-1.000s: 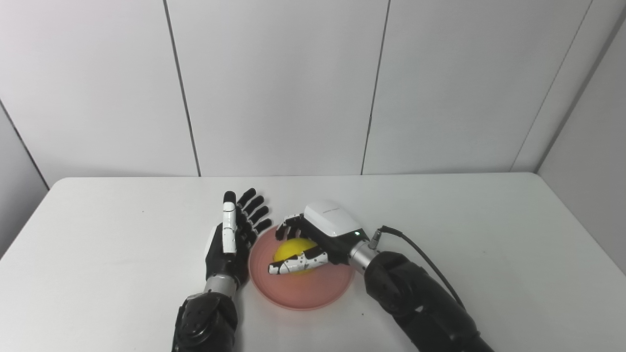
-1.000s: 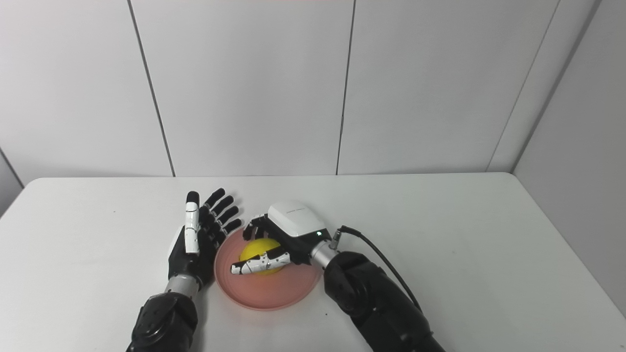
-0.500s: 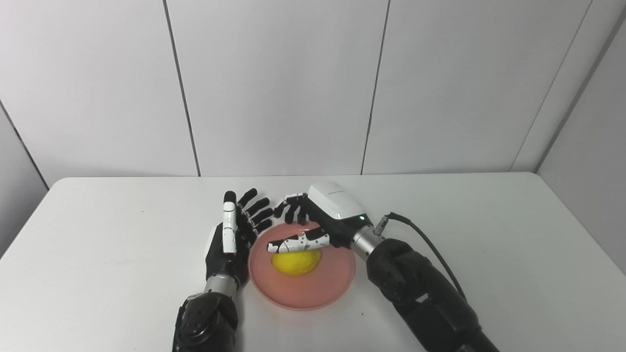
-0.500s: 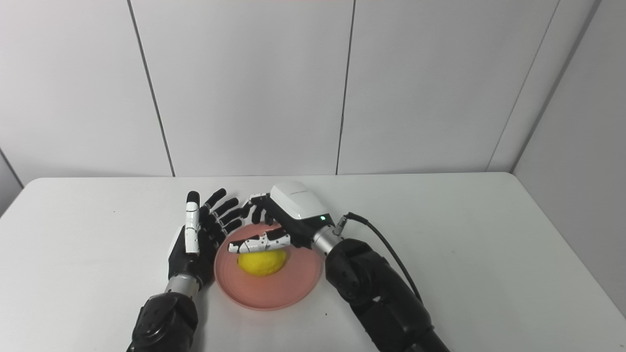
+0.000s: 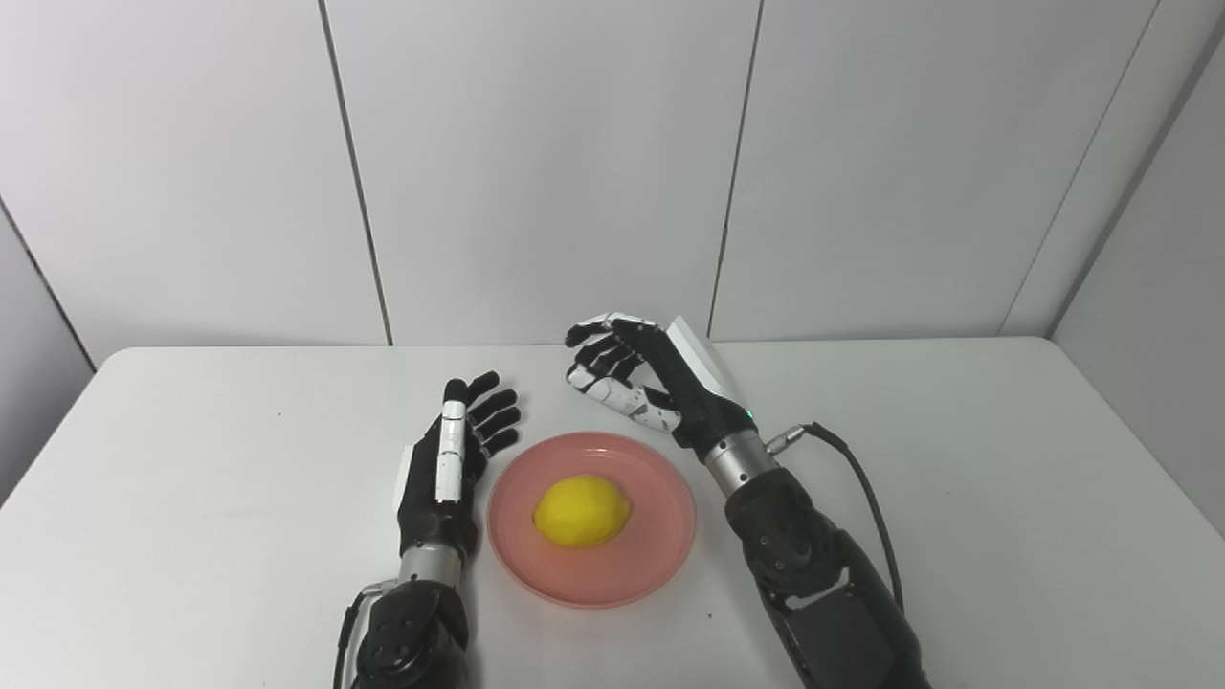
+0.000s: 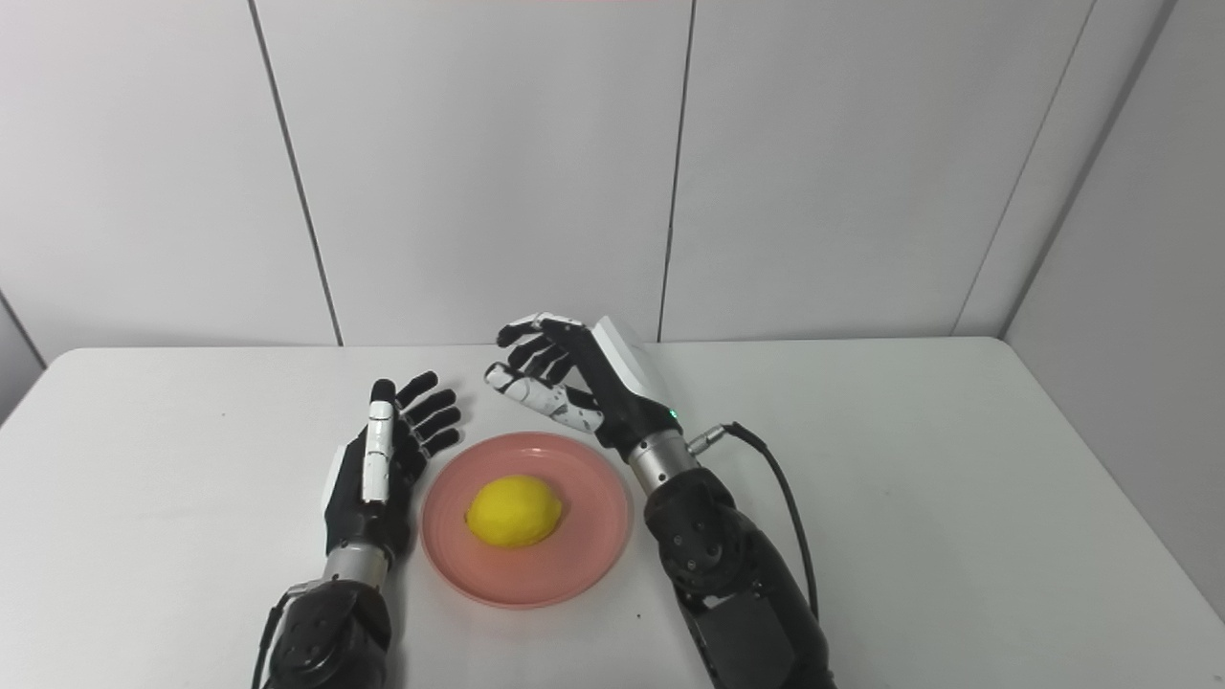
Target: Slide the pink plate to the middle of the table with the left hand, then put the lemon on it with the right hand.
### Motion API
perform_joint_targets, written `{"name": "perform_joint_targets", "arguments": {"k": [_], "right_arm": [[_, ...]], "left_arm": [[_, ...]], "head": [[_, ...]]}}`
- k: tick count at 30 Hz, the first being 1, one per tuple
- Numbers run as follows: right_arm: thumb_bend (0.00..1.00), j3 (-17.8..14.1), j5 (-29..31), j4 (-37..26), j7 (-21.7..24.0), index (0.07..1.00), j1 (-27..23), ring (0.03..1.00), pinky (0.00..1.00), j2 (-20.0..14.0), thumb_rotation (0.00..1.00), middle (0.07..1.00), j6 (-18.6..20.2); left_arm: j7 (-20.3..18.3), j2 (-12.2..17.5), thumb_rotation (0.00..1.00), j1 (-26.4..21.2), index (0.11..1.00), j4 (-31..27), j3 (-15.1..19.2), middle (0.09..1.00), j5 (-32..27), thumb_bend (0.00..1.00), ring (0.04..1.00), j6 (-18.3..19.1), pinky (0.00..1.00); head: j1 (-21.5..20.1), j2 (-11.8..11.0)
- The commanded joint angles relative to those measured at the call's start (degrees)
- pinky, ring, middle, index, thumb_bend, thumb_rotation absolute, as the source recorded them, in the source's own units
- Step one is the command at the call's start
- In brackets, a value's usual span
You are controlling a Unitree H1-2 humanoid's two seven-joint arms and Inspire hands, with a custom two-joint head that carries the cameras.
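Having released and lifted clear within the last second, the right hand [image 5: 660, 388] hangs open and empty, leaving the lemon [image 5: 581, 511] on the pink plate [image 5: 660, 550] mid-table beside the open, empty left hand [image 5: 450, 469]; placement appears complete.

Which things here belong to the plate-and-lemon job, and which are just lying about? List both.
Part of the job:
- pink plate, near the middle of the table
- lemon, lying on the plate
- left hand, open beside the plate
- right hand, open, raised behind the plate

Just there:
- white table
- cable on the right arm
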Motion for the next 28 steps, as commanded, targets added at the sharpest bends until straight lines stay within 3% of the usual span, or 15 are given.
{"name": "perform_joint_targets", "arguments": {"k": [1,5,9,15,18,21,28], "right_arm": [[0.79,-2.1,3.71,0.57,-2.47,0.762,-0.9,0.713,0.6,1.14,1.0,0.8,-4.06],[0.76,-5.38,8.08,2.88,-4.48,0.811,-0.32,0.733,0.61,2.77,1.0,0.859,-4.06],[0.74,-7.84,11.53,4.64,-5.57,0.863,0.1,0.811,0.74,3.64,1.0,0.911,-4.46],[0.75,-8.19,9.57,7.47,-9.76,0.915,0.65,0.912,0.9,2.87,1.0,0.957,-6.4],[0.79,-8.58,10.58,8.83,-10.64,0.924,0.69,0.925,0.92,2.92,1.0,0.958,-7.37],[0.83,-9.63,13.62,9.5,-10.04,0.945,0.94,0.947,0.98,3.3,1.0,0.969,-7.91],[0.8,-11.02,18.07,10.06,-9.69,0.963,2.04,0.962,1.0,4.38,1.0,0.985,-8.21]], "left_arm": [[1.51,1.21,0.92,-0.77,0.77,1.84,0.48,0.799,1.1,0.72,0.803,-2.52,0.81],[1.27,2.07,0.93,-1.66,0.809,2.94,1.18,0.824,0.67,0.76,0.829,-4.35,0.83],[1.36,2.94,0.95,-2.26,0.82,3.27,1.16,0.844,1.07,0.75,0.848,-5.13,0.84],[1.95,4.22,0.94,-3.26,0.86,4.4,0.77,0.877,2.17,0.81,0.862,-6.02,0.87],[1.64,4.66,0.94,-3.54,0.882,4.57,0.65,0.9,2.22,0.82,0.88,-6.21,0.89],[1.46,5.03,0.93,-3.77,0.907,4.05,0.59,0.926,2.02,0.83,0.909,-5.01,0.91],[0.6,5.93,0.96,-5.42,0.935,4.32,1.5,0.952,0.02,0.8,0.939,-0.2,0.95]], "head": [[0.1,-0.01],[0.07,0.08],[0.05,0.1],[0.03,-0.14],[-0.1,-0.22],[-0.01,-0.19],[-0.32,0.21]]}}
